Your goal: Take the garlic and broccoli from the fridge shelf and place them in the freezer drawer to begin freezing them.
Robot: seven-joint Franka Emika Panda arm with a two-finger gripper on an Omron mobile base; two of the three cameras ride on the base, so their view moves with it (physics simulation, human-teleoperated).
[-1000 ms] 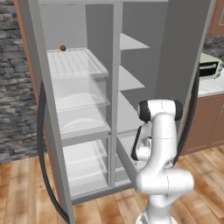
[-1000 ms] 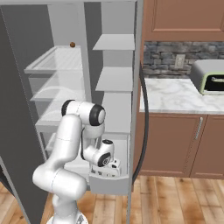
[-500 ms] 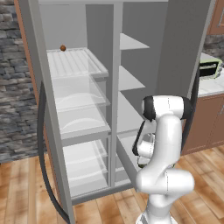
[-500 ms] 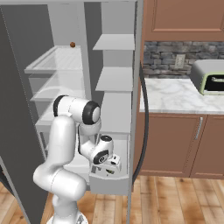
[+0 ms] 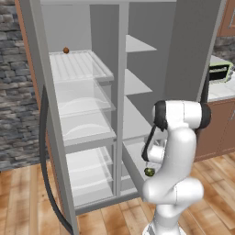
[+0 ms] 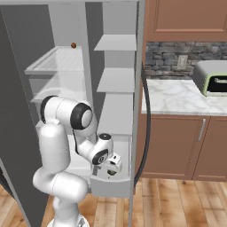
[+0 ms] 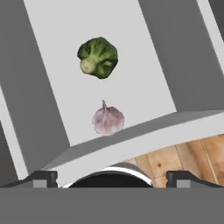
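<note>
The broccoli [image 7: 98, 57] and the garlic [image 7: 108, 120] both lie on the white floor of the pulled-out freezer drawer [image 7: 131, 132], the garlic nearer its front wall. My gripper [image 7: 112, 179] hovers above that front wall, open, with nothing between its fingers. In the base views the gripper [image 6: 113, 162] [image 5: 149, 164] hangs low over the drawer [image 6: 111, 186], and the broccoli [image 6: 111, 172] [image 5: 149, 172] shows as a dark green spot just below it. The ribbed fridge shelf [image 5: 78, 67] [image 6: 53, 62] sits high in the left compartment.
A small orange-brown ball [image 5: 66, 50] [image 6: 73, 45] rests at the back of the fridge shelf. Clear curved-front bins [image 5: 85, 98] stack below it. Right of the fridge, a toaster oven [image 6: 213, 78] stands on the marble counter [image 6: 177, 97]. The open fridge door [image 6: 17, 115] stands at the left.
The arm's upper joints have drawn back toward the base cameras while the hand stayed low over the drawer. The broccoli now shows lying below the open gripper.
</note>
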